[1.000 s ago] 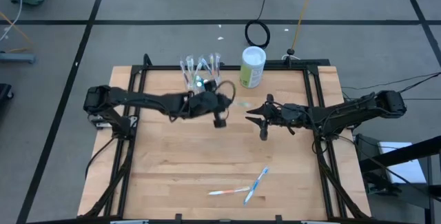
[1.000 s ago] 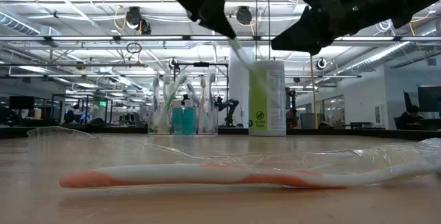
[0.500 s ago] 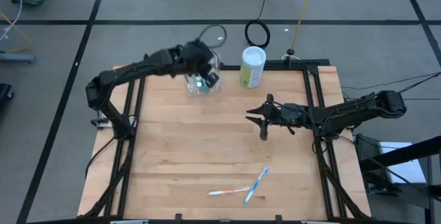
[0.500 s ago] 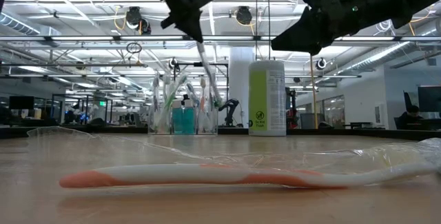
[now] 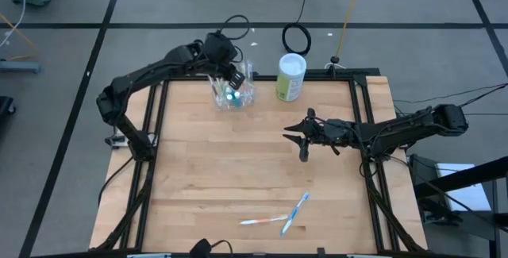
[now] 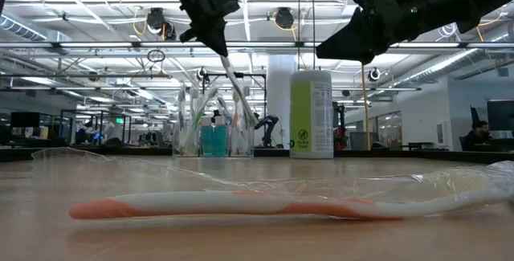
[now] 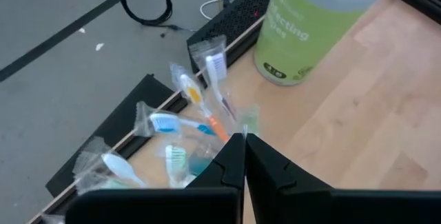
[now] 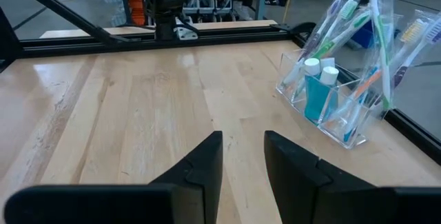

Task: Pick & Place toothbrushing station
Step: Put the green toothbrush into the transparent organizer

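Note:
The clear plastic holder point(image 5: 232, 93) stands at the table's far edge, left of centre, with several wrapped toothbrushes and blue tubes standing in it; it also shows in the low view point(image 6: 213, 132) and the right wrist view point(image 8: 337, 96). My left gripper point(image 5: 228, 71) is right above it, shut on a wrapped white toothbrush point(image 6: 234, 84). My right gripper point(image 5: 302, 142) hangs open and empty above the table's middle right. Two more toothbrushes, a blue one point(image 5: 295, 212) and an orange one point(image 5: 260, 221), lie flat near the table's near edge. My left gripper pinches the toothbrush's upper end point(image 6: 222, 55) between its two shut fingers point(image 7: 234, 156), coming from above and pointing down. The toothbrush slants down below the fingers, and its lower end point(image 6: 249, 119) reaches in among the brushes in the holder.
A tall white-and-green canister point(image 5: 290, 77) stands right of the holder at the far edge. A crinkled clear wrapper around the orange toothbrush point(image 6: 241, 205) lies close to the low camera. Bare wood lies between the holder and the near toothbrushes.
My left gripper has gone from above the table's middle toward the far edge and left, over the holder, carrying the toothbrush. It has also risen a little, and the brush's lower end now stands among the brushes in the holder.

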Controlling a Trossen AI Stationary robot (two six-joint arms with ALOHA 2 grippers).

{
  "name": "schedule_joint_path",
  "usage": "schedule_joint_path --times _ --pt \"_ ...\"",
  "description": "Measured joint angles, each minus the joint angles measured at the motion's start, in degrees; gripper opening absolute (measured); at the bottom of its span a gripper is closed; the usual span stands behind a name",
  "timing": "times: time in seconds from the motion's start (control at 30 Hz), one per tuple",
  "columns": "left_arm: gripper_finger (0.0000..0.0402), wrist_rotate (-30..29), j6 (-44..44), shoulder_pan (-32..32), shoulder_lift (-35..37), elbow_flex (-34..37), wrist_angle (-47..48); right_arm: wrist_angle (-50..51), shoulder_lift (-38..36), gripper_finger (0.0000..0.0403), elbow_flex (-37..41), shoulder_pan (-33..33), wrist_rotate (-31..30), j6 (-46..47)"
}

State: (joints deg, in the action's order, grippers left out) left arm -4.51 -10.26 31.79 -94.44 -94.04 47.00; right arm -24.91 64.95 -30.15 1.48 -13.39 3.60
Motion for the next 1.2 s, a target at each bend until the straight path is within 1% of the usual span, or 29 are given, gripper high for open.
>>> schedule_joint_path --times 0.27,0.43,0.57,0.67,0.83,1.0,1.1,1.2 --pt "0.0004 -0.2 0.0 0.1 0.5 -4.0 4.2 0.0 0.0 0.0102 0.0 0.0 0.0 0.0" --pt "0.0006 -0.2 -1.0 -0.1 0.4 -3.7 4.3 0.0 0.0 0.0102 0.0 0.0 0.0 0.0" --pt "0.0002 -0.1 -1.6 0.0 -0.9 -3.5 6.7 0.0 0.0 0.0102 0.0 0.0 0.0 0.0" --pt "0.0008 0.0 -1.9 0.0 -1.9 -3.5 6.7 0.0 0.0 0.0102 0.0 0.0 0.0 0.0" --pt "0.001 0.0 -1.7 0.0 -4.2 -3.5 4.4 -0.1 0.0 0.0102 0.0 0.0 0.0 0.0" --pt "0.0004 -0.2 -1.5 0.7 -7.1 -3.5 -2.4 -0.1 0.0 0.0102 0.0 0.0 0.0 0.0" --pt "0.0018 -0.2 -0.2 0.9 -9.0 -3.5 -5.3 0.0 0.0 0.0102 0.0 0.0 0.0 0.0" --pt "0.0038 -0.2 1.4 0.9 -10.5 -3.5 -5.8 0.0 0.0 0.0102 0.0 0.0 0.0 0.0"
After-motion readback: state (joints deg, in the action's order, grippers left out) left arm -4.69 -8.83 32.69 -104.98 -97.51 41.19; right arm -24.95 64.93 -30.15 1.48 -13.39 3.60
